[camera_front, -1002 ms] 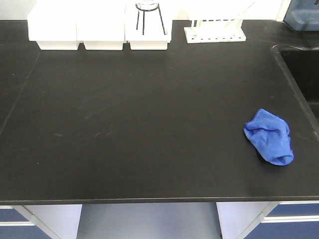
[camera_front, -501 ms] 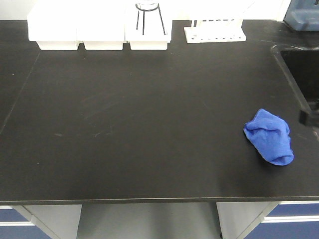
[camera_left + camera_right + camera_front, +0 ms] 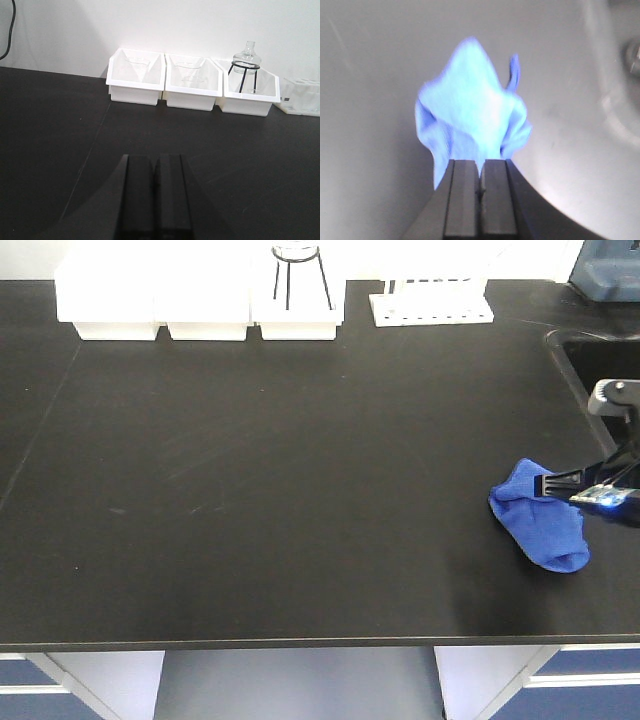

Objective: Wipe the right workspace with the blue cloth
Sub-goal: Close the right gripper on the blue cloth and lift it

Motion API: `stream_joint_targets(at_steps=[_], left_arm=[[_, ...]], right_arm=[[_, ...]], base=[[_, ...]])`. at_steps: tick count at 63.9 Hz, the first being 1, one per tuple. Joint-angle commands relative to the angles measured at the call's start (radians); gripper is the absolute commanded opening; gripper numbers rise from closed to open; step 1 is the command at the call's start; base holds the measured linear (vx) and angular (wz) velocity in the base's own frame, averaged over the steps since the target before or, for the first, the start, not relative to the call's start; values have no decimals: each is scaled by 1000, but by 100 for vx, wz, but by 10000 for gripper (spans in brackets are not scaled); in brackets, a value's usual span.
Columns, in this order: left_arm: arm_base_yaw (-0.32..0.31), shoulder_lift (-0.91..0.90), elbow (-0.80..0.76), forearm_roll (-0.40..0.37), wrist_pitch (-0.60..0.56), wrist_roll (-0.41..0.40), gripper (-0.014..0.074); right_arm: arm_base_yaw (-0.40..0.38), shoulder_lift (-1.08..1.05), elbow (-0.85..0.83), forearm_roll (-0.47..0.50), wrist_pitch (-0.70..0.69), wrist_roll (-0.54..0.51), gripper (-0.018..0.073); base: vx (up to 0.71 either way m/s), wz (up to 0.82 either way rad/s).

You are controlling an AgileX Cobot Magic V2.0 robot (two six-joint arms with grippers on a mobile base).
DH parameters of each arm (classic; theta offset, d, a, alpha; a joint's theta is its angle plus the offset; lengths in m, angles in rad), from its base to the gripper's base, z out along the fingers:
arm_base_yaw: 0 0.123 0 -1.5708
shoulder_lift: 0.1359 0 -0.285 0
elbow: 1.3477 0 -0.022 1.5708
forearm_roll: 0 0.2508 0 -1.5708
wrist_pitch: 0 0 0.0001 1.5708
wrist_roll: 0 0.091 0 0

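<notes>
Exterior front-facing view: the blue cloth (image 3: 538, 518) is seen crumpled in a loose heap at the right of the frame, on a black benchtop (image 3: 280, 490), a little above the bench's front edge.
Right gripper (image 3: 548, 483): it is seen entering from the right edge of the frame, its fingers pointed left and pressed together; nothing is seen pinched between them.
Cloth relative to right gripper: the fingertips are laid over the upper right part of the cloth in this view, with the bulk of the cloth below them; contact cannot be told from here.
Right wrist-mounted view: the cloth is shown washed out and pale blue, just beyond the closed fingertips and filling the centre of the frame; its near edge is met by the tips at the lower centre.
Left gripper (image 3: 155, 160): its fingers are seen pressed together at the lower centre of the left wrist-mounted view, over bare benchtop, with nothing held.
Sink (image 3: 600, 370): it is set into the bench at the upper right, above the right gripper.
White trays (image 3: 200, 300): three are lined up along the top of the frame, with a glass flask (image 3: 246, 52) on a wire stand in the rightmost one.
Rack (image 3: 430, 305): it is placed just right of the trays.
</notes>
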Motion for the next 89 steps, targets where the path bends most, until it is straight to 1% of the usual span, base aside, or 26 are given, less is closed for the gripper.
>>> stream_joint_targets(at_steps=[1,13,17,25,36,40,45,50,54,65,69,81,89], left_arm=[[-5,-16,31,-6,-79,-8,-6],[-5,-16,31,-6,-79,-8,-6],[-5,-16,31,-6,-79,-8,-6],[-5,-16,31,-6,-79,-8,-6],[-5,-16,31,-6,-79,-8,-6],[-5,-16,31,-6,-79,-8,-6],[-5,-16,31,-6,-79,-8,-6],[-5,-16,31,-6,-79,-8,-6],[-5,-16,31,-6,-79,-8,-6],[-5,-16,31,-6,-79,-8,-6],[-5,-16,31,-6,-79,-8,-6],[-5,-16,31,-6,-79,-8,-6],[-5,-16,31,-6,-79,-8,-6]], right_arm=[[-5,0,-33,-16,-56,1,226],[-5,49,-33,-16,-119,1,417],[-5,74,-33,-15,-151,1,456],[-5,124,-33,-15,-200,6,466],[-29,203,-33,-15,-236,13,441],[-44,227,-33,-10,-238,13,428],[-43,243,-33,-10,-238,12,410],[-43,245,-34,-10,-240,4,368],[-42,233,-34,-10,-230,-1,306],[-42,144,-34,-11,-218,-11,66],[-42,98,-34,-11,-218,-11,-8],[-40,-28,-31,-11,-188,-21,-9],[-40,-108,-28,-7,-139,-138,-6]], base=[[0,0],[0,0],[0,0],[0,0],[0,0],[0,0],[0,0],[0,0],[0,0],[0,0],[0,0],[0,0],[0,0]])
